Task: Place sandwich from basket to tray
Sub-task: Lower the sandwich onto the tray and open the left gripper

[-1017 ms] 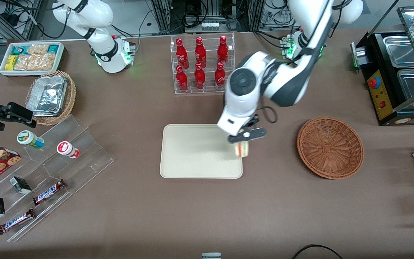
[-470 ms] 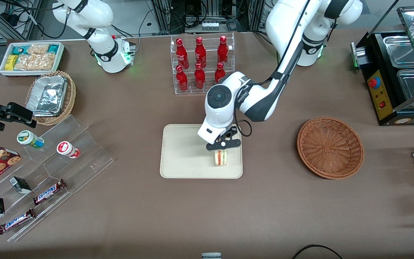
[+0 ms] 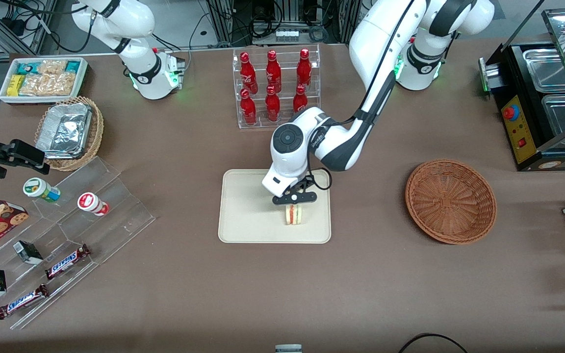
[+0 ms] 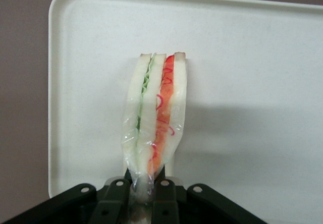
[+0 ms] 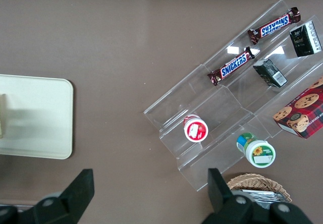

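The sandwich (image 3: pixel 293 214), a plastic-wrapped wedge of white bread with red and green layers (image 4: pixel 156 113), hangs on edge, low over the cream tray (image 3: pixel 248 206). It is over the half of the tray nearer the basket. My left gripper (image 3: pixel 294 200) is directly above it, shut on the wrap at its upper tip (image 4: pixel 146 186). I cannot tell whether the lower end touches the tray floor (image 4: pixel 252 57). The reddish-brown wicker basket (image 3: pixel 450 201) stands empty beside the tray, toward the working arm's end of the table.
A clear rack of red bottles (image 3: pixel 275 88) stands farther from the front camera than the tray. Toward the parked arm's end are an acrylic step stand with snacks (image 3: pixel 81 215), a tan basket with foil (image 3: pixel 69 132) and a white bin (image 3: pixel 42 78). A black appliance (image 3: pixel 547 98) lies past the basket.
My gripper has carried the sandwich from the tray's edge nearest the basket further in over the tray and lower. The basket and tray have not moved.
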{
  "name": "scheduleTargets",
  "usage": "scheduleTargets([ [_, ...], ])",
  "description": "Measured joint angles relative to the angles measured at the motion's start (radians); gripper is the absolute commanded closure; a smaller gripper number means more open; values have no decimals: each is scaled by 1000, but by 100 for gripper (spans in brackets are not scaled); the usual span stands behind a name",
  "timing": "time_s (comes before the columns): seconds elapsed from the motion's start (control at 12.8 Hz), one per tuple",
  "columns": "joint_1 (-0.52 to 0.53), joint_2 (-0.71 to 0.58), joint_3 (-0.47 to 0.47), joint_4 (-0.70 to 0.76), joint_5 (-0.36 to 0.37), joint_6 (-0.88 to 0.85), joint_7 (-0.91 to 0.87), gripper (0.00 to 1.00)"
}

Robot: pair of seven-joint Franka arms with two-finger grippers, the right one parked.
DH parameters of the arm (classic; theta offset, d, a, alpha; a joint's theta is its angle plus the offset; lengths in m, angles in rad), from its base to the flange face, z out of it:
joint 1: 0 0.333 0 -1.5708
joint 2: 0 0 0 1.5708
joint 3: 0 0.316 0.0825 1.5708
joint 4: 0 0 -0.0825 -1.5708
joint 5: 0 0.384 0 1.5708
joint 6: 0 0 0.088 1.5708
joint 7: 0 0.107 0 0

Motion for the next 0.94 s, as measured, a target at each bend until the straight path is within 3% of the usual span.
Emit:
scheduleTargets([
  [0.16,0,8,2,0,10,3,0,100],
  [0.31,0,8,2,2,11,3,0,89],
  [0.39,0,8,3,2,11,3,0,62],
  [0.47,0,8,3,3,11,3,-5,10],
  [0.55,0,8,4,5,11,3,-16,0],
  [0.94,5,-47,21,54,12,-81,-42,0],
])
